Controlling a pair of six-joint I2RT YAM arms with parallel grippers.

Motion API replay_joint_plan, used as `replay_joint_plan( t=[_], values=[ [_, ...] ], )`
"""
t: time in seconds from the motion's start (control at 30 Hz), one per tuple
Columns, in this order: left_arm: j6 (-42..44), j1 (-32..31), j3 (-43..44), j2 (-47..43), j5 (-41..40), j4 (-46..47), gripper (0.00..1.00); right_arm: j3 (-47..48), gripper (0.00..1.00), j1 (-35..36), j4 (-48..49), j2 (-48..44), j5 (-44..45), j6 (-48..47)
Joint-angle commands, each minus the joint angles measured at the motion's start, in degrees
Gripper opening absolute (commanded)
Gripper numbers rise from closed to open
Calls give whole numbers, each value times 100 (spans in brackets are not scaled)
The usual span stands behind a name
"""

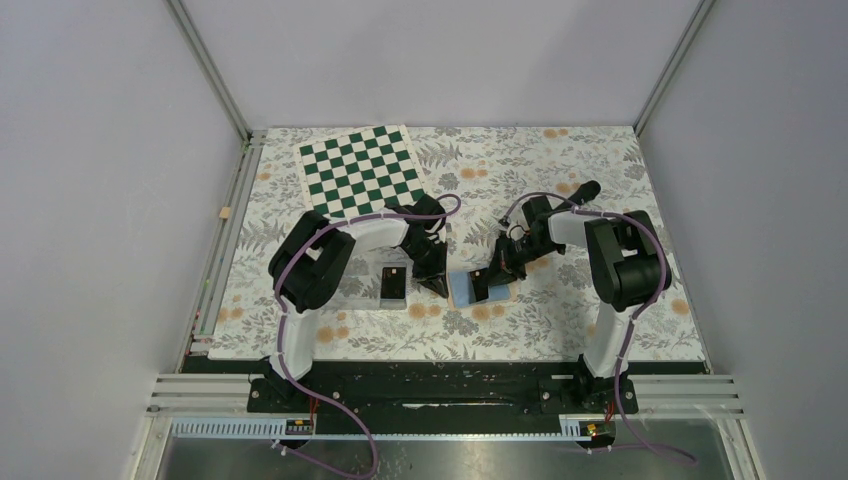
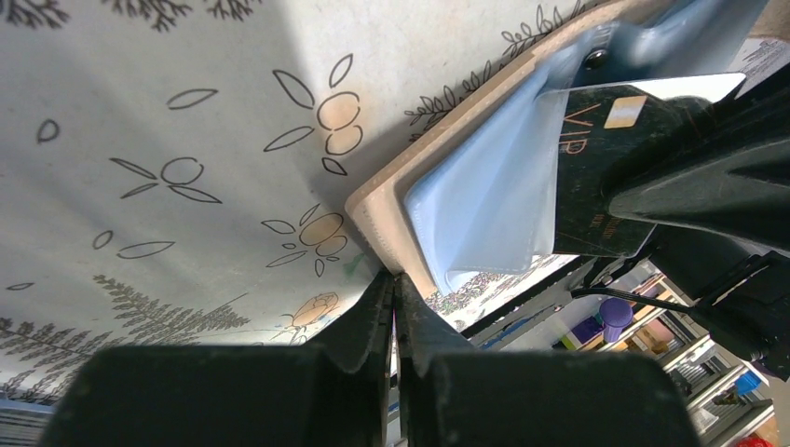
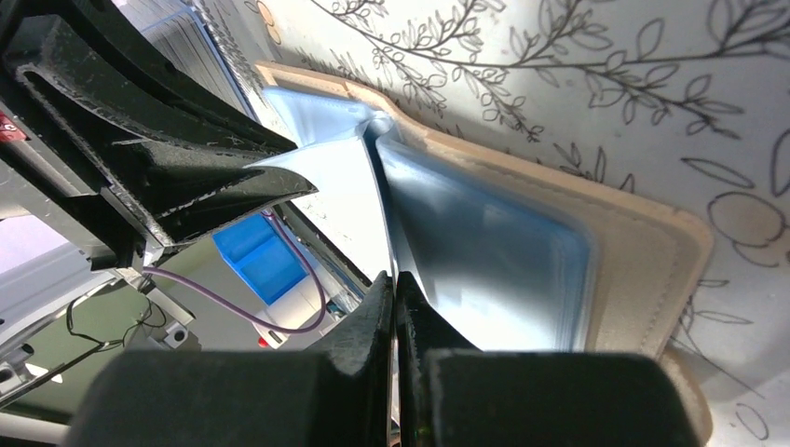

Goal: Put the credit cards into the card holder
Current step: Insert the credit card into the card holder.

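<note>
Card holder [image 1: 468, 290] and cards sat on the flower-print table [image 1: 560, 330], whose far left corner carried a green-and-white chessboard [image 1: 362, 170]. The holder lay opened flat near the middle of the table, between the two arms. Its light blue lining faced up and its tan cover was down on the cloth, presumably so the sleeves could be reached from above.

Just left of the holder, a second black credit card [image 1: 393, 285] lay flat. It seemed to rest on a pale, clear tray, though the overhead view was too faint to be sure. It looked like the next card to go in.

The left gripper [image 2: 393, 291] had its jaws closed, with the tips set against the holder's tan left edge, probably to stop it sliding. Whether they pinched any of the cover could not be told.

From the right, the right gripper [image 3: 396, 291] was clamped on a glossy black credit card [image 2: 596, 158] with a gold chip and "VIP" lettering. It held the card tilted, with the leading edge tucked a little way under a translucent blue sleeve [image 2: 484, 200] while most of the card was outside. The tilt looked meant to match the sleeve's mouth. No other card showed in the holder.
</note>
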Motion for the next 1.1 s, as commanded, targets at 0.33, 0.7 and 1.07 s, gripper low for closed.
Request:
replay_joint_plan(
  t=[0.33, 0.7, 1.07],
  values=[
    [183, -4, 37, 268, -357, 26, 0, 289, 0, 120, 141, -113, 274, 207],
    [260, 3, 108, 337, -428, -79, 0, 258, 0, 111, -399, -192, 293, -157],
    [352, 4, 242, 410, -541, -231, 0, 526, 0, 116, -606, 152, -146, -221]
  ],
)
